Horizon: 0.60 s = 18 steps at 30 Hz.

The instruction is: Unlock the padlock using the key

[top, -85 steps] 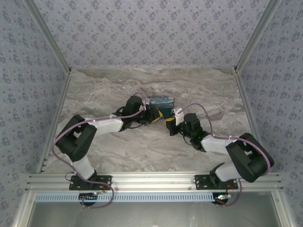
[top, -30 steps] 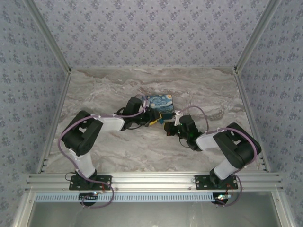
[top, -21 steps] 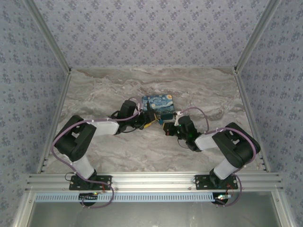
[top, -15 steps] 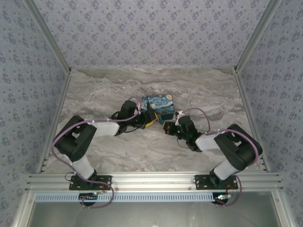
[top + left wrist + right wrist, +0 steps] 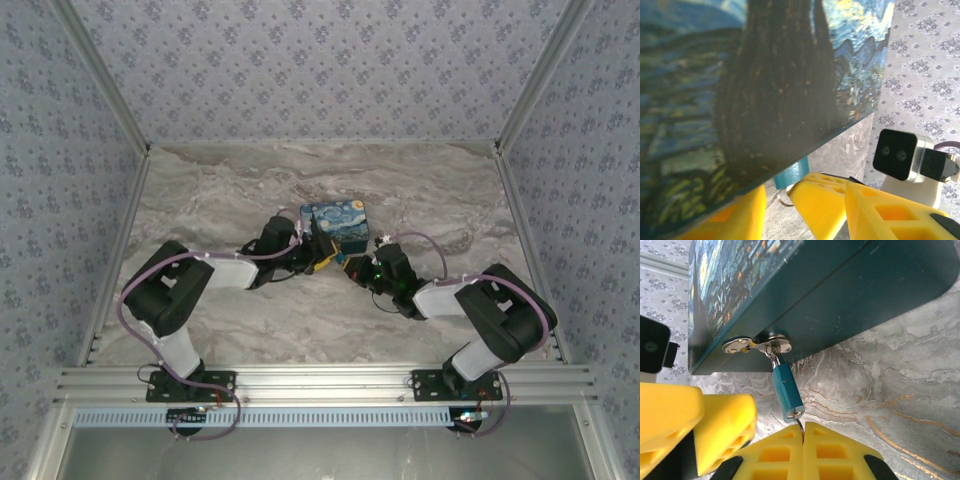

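Observation:
The small teal padlock point(image 5: 787, 392) hangs by its thin shackle from the silvery hasp point(image 5: 771, 346) on the dark front of the starry-night box point(image 5: 335, 225). A thin silvery key point(image 5: 800, 424) reaches from the padlock's bottom face into my right gripper point(image 5: 802, 432), which is shut on it. My left gripper point(image 5: 776, 194) is beside the padlock point(image 5: 792, 172), jaws apart. One yellow finger point(image 5: 820, 200) stops short of the teal body. The other finger point(image 5: 735, 215) sits under the box's edge.
The box point(image 5: 850, 285) rests on the marble tabletop point(image 5: 250, 190) at mid-table. Both arms crowd its front, with my left gripper point(image 5: 322, 258) and right gripper point(image 5: 354, 268) almost touching. The right wrist camera point(image 5: 897, 155) sits close behind the left fingers. Patterned walls enclose three sides.
My left gripper has edged right toward the padlock and its jaws have widened. The right gripper stays shut on the key at the padlock.

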Each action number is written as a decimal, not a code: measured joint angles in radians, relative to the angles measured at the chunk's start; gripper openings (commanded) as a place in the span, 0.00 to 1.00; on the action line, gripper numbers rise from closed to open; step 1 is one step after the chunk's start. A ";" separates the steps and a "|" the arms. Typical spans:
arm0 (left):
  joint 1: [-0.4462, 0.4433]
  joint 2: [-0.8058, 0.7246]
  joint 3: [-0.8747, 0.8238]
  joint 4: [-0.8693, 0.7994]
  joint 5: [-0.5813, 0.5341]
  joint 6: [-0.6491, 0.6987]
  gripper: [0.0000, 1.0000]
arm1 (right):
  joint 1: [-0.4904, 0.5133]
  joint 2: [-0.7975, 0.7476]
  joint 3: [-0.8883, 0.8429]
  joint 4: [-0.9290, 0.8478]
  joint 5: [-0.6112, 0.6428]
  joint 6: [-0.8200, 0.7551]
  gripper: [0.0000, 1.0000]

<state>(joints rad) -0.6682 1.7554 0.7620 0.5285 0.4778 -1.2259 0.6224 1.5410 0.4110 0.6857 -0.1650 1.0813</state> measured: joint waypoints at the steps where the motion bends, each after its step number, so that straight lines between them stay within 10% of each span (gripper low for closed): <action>1: -0.002 0.004 0.000 0.000 0.000 -0.003 0.44 | 0.000 -0.002 0.000 -0.002 0.000 0.008 0.00; 18: -0.024 0.056 0.011 0.055 -0.026 -0.030 0.43 | -0.001 -0.008 0.001 -0.002 -0.006 0.084 0.00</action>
<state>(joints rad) -0.6926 1.8114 0.7727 0.5831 0.4515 -1.2560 0.6216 1.5330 0.4122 0.6834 -0.1715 1.1648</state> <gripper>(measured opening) 0.435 0.053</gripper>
